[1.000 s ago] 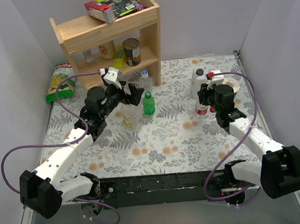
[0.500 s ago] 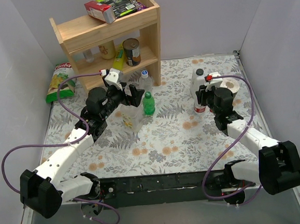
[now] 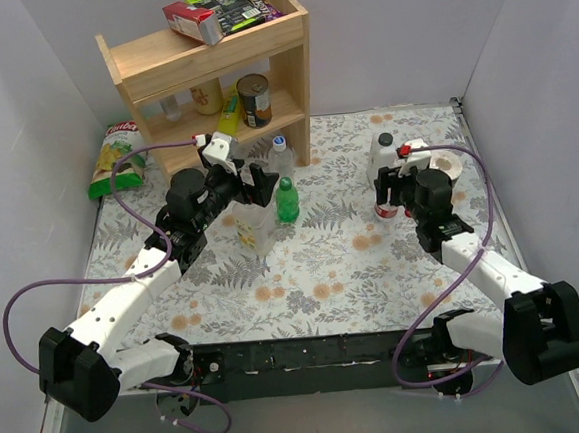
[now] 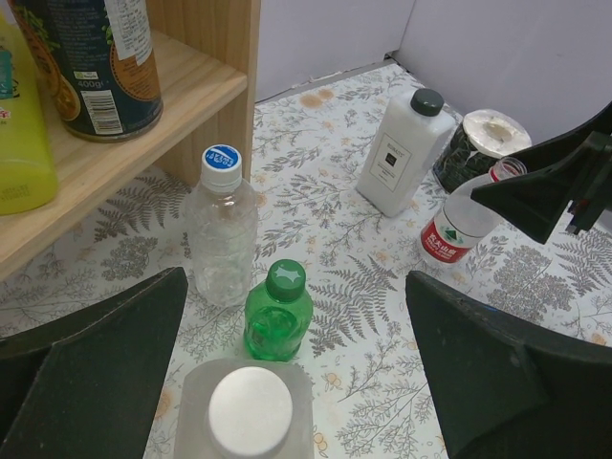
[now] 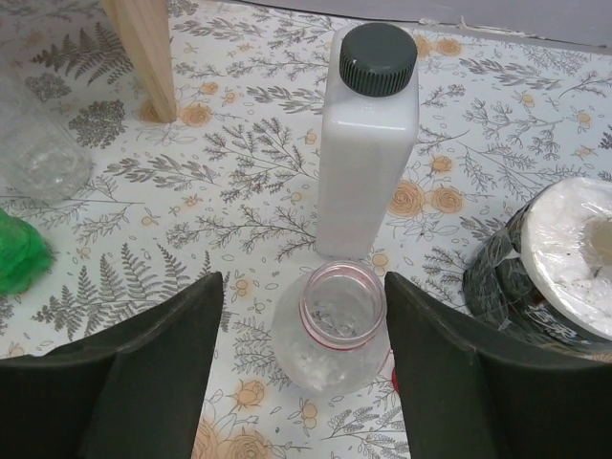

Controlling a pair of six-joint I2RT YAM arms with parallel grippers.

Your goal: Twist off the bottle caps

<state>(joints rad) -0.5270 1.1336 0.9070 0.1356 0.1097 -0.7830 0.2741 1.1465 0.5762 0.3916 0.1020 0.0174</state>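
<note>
The shelf (image 3: 207,62) is bare pale wood, smooth, with visible grain. The table cover (image 3: 314,275) looks matt, printed with ferns and flowers. The red-labelled bottle (image 5: 335,330) is clear glossy plastic; the green bottle (image 4: 277,330) is translucent plastic. The white bottle (image 5: 368,163) is opaque and matt, its dark cap (image 5: 378,59) ribbed. Shiny film wraps the roll (image 5: 564,253).

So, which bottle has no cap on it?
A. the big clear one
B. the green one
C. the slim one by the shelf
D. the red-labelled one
D: the red-labelled bottle shows an open mouth in the right wrist view, while the green bottle, the slim bottle and the big bottle each carry a cap.
</note>
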